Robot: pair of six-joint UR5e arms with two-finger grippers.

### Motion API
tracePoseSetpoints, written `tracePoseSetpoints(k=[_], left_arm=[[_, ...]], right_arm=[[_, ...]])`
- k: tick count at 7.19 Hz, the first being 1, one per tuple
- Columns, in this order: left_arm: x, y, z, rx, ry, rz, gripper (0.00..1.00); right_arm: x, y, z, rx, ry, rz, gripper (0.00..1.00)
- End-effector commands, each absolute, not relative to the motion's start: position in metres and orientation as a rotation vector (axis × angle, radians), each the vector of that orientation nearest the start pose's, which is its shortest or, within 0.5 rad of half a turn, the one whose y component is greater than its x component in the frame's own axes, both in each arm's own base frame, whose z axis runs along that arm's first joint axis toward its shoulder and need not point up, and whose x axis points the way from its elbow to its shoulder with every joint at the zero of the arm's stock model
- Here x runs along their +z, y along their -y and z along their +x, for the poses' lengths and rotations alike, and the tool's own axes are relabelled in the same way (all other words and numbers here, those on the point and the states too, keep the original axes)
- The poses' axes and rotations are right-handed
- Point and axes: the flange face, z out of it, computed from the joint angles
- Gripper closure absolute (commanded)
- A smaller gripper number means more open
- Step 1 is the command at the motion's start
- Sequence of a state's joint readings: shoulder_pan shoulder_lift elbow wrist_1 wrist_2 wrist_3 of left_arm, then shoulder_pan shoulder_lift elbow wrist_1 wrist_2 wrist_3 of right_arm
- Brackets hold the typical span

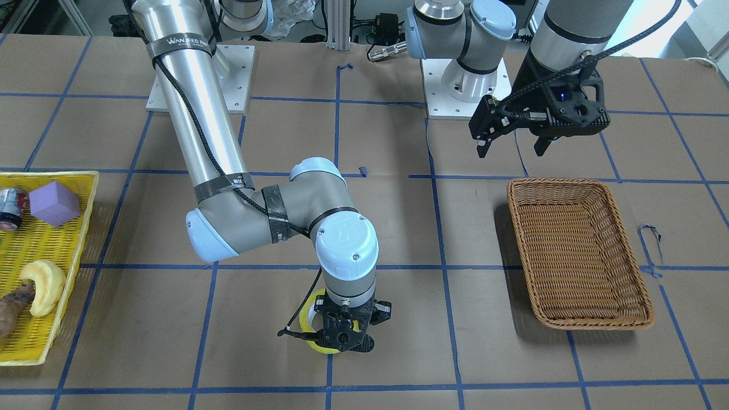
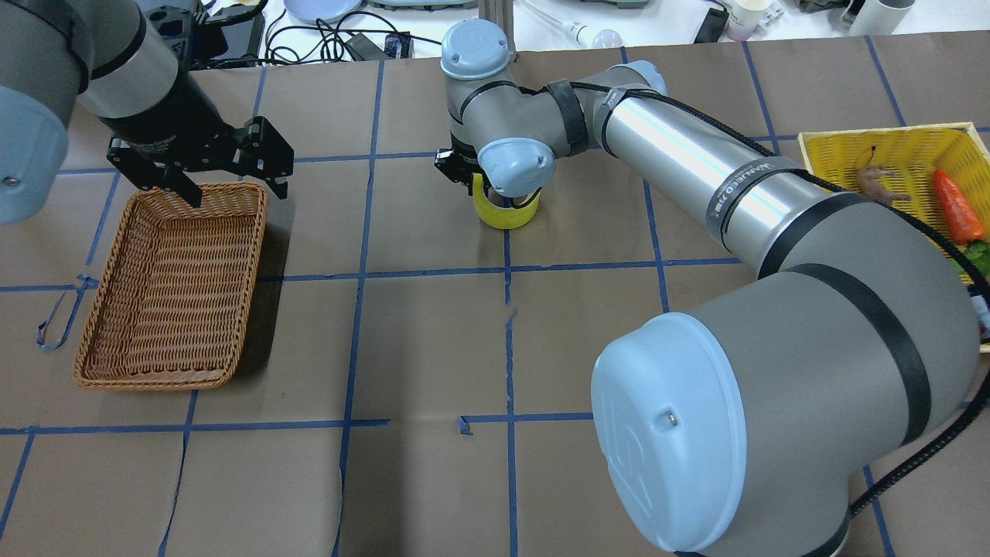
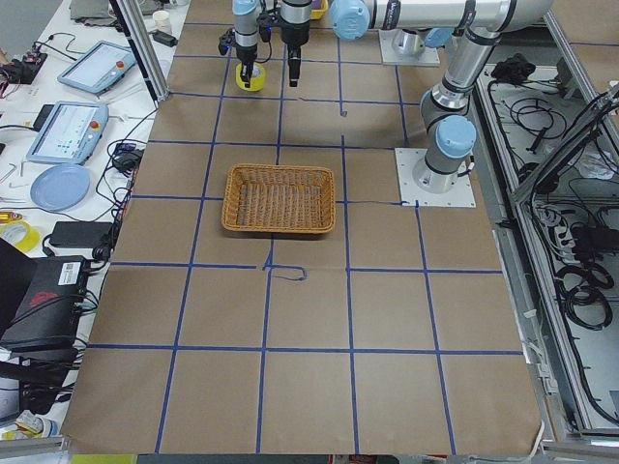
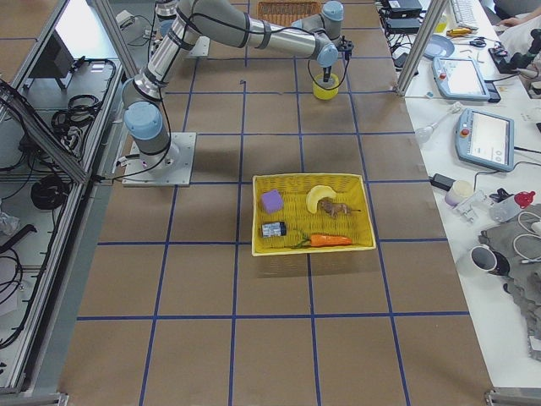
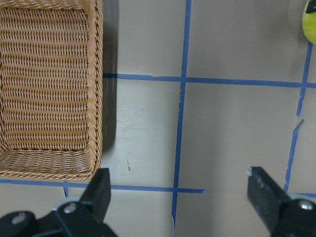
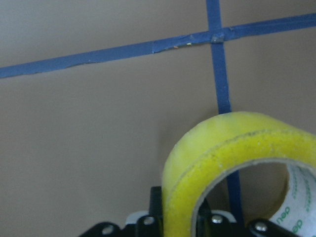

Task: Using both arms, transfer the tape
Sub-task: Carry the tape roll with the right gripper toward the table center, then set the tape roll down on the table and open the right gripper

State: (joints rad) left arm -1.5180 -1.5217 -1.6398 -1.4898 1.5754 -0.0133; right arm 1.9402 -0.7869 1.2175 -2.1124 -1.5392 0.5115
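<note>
Standing behind the robot and starting at the left, I see a wicker basket on the worktop, with nothing in it that I can make out. The left hand hangs high above the worktop, beside the basket. Its fingers are spread wide and grip nothing, and its own camera looks down between them at bare brown paper beside the basket's rim. In the middle, the right arm stretches a long way out and points its hand straight down onto the tape. The yellow roll lies flat beside a crossing of the blue lines, well apart from the basket. The right hand looks drawn in narrow on the roll's wall, one finger inside the ring and one outside, as far as the wrist picture shows. I cannot tell whether the roll rests on the paper or is just clear of it. Over at the right edge a yellow tray holds a carrot and other odds and ends, none of them touched by either arm. To my eye the job is partly done. The first grasp seems made, and the right hand is about to let the roll go on the worktop, but picking it up with the waiting left hand and, I would guess, setting it in the basket are not yet done.
</note>
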Motion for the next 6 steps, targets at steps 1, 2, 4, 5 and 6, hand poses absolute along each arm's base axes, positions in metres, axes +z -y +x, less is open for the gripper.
tracePoseSetpoints(k=[1, 2, 4, 5, 6], left_arm=[[0.486, 0.483, -0.108, -0.096, -3.133, -0.104, 0.0], [0.486, 0.483, -0.108, -0.096, -3.131, -0.104, 0.0], [0.481, 0.486, -0.105, -0.077, -3.133, -0.096, 0.0], [0.462, 0.499, -0.102, -0.02, -3.133, -0.125, 0.0], [0.429, 0.524, -0.1, 0.052, -3.129, -0.213, 0.0]], right_arm=[[0.207, 0.665, 0.405, -0.138, -3.06, 0.176, 0.01], [0.212, 0.662, 0.403, -0.145, -3.064, 0.165, 0.0], [0.264, 0.654, 0.396, -0.219, -3.041, 0.165, 0.0], [0.288, 0.65, 0.38, -0.2, -3.057, 0.144, 0.0], [0.303, 0.647, 0.354, -0.168, -3.076, 0.098, 0.0]])
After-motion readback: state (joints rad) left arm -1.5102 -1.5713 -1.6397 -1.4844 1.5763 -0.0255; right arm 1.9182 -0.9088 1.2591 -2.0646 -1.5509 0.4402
